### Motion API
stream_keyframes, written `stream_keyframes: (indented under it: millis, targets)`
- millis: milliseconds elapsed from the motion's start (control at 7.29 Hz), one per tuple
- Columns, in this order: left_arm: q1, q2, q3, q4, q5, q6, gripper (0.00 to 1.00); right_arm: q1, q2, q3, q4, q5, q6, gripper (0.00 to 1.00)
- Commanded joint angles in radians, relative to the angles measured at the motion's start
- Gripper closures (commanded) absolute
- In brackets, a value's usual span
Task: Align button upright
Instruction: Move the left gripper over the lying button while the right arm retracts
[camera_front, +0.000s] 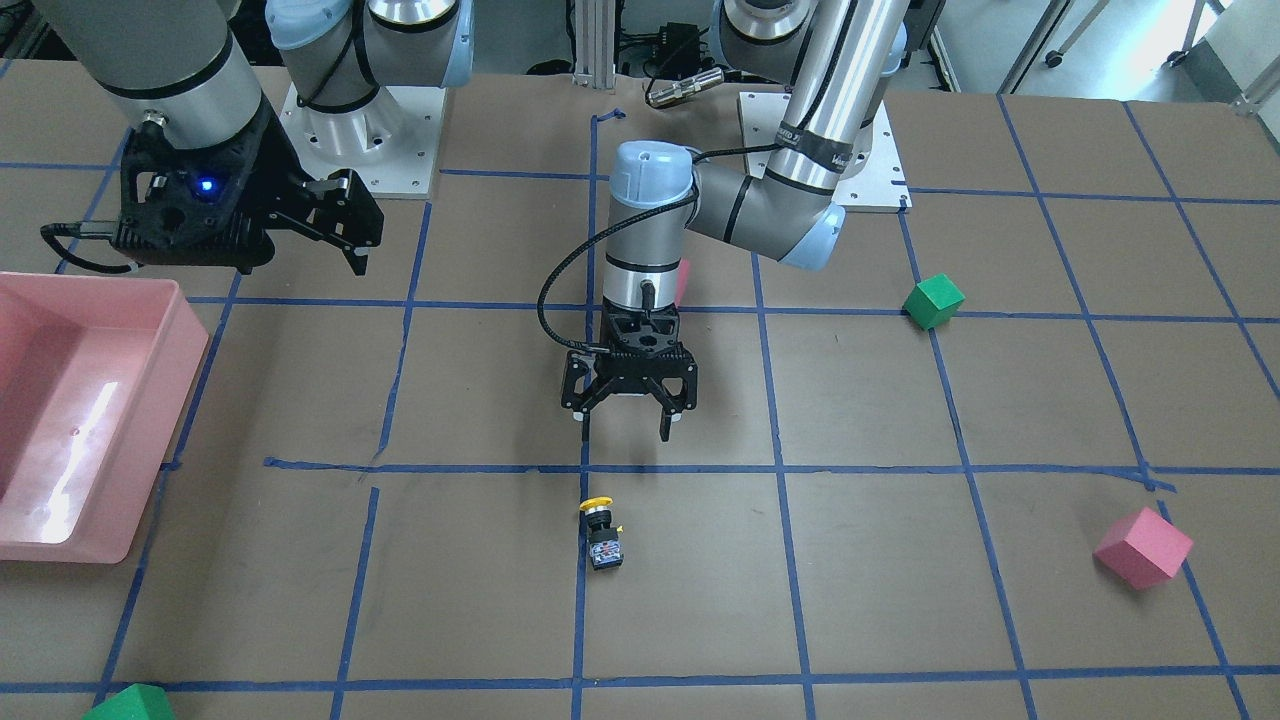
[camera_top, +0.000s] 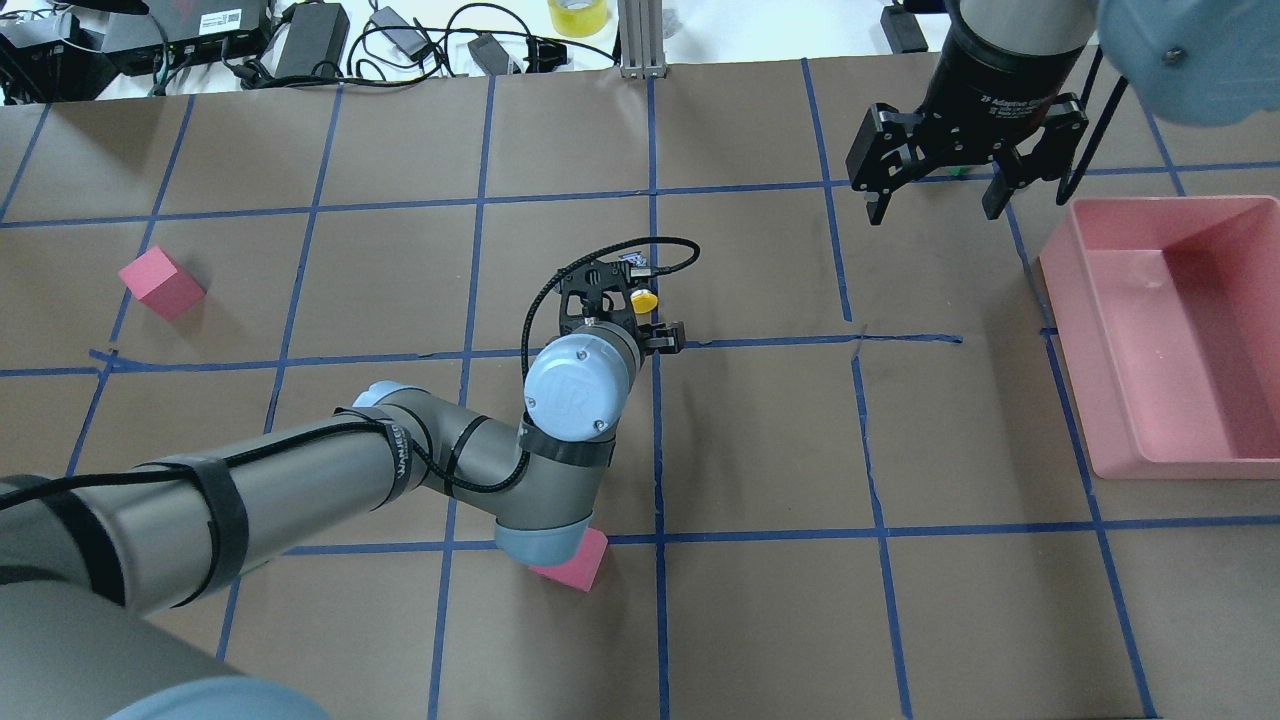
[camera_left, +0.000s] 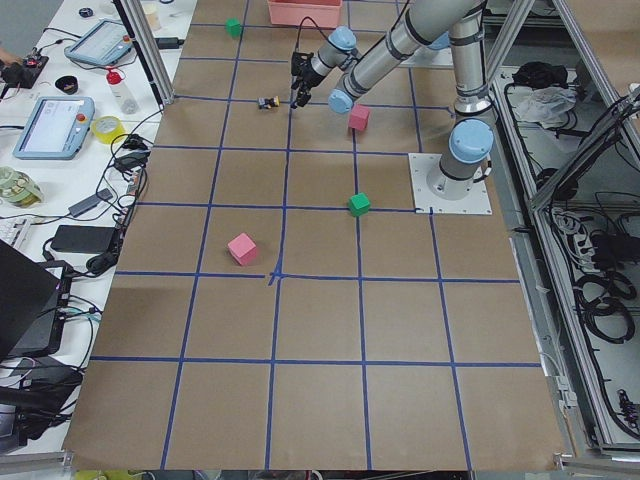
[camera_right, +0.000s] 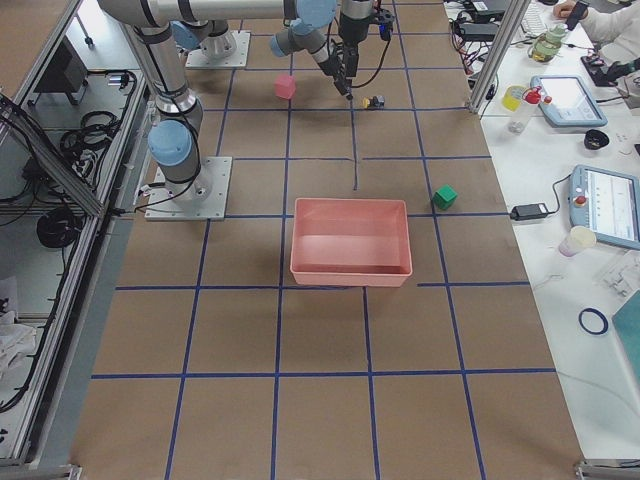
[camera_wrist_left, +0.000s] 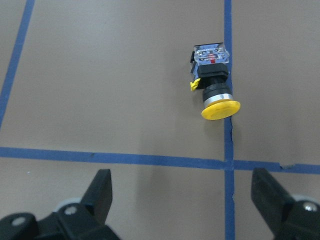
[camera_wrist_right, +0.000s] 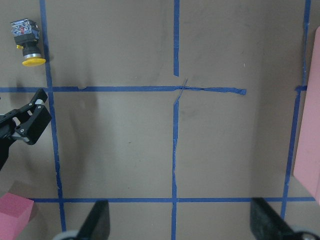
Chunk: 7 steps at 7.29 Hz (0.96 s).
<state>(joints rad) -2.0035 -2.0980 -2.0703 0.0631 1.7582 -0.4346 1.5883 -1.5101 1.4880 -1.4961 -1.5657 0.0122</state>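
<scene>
The button (camera_front: 601, 530) lies on its side on the brown table, on a blue tape line, with its yellow cap toward the robot and its black body and pale end away. It also shows in the left wrist view (camera_wrist_left: 215, 85), the right wrist view (camera_wrist_right: 27, 42) and, partly hidden, the overhead view (camera_top: 642, 296). My left gripper (camera_front: 622, 435) is open and empty. It points down and hovers just on the robot's side of the button, apart from it. My right gripper (camera_top: 932, 205) is open and empty, high up near the pink bin.
A pink bin (camera_front: 170, 400) stands on my right side of the table. One pink cube (camera_front: 1143, 547) and one green cube (camera_front: 933, 301) sit on my left side. Another pink cube (camera_top: 582, 565) lies under my left arm. A second green cube (camera_front: 130, 705) is at the far edge.
</scene>
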Motion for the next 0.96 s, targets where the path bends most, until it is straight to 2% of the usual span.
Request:
stream_keyframes:
  millis: [0, 137, 411, 823]
  targets:
    - [-0.027, -0.091, 0.088, 0.033, 0.1, 0.0, 0.06, -0.001, -0.001, 0.0, 0.0, -0.002, 0.002, 0.0]
    - [-0.03, -0.106, 0.105, 0.037, 0.118, 0.0, 0.09, -0.001, -0.001, 0.0, -0.001, -0.002, 0.002, 0.0]
    - [-0.031, -0.131, 0.108, 0.09, 0.135, -0.034, 0.09, 0.001, -0.001, 0.0, -0.003, -0.004, 0.002, 0.0]
    - [-0.031, -0.161, 0.15, 0.09, 0.152, -0.074, 0.1, -0.001, -0.001, 0.0, -0.003, -0.005, 0.003, 0.0]
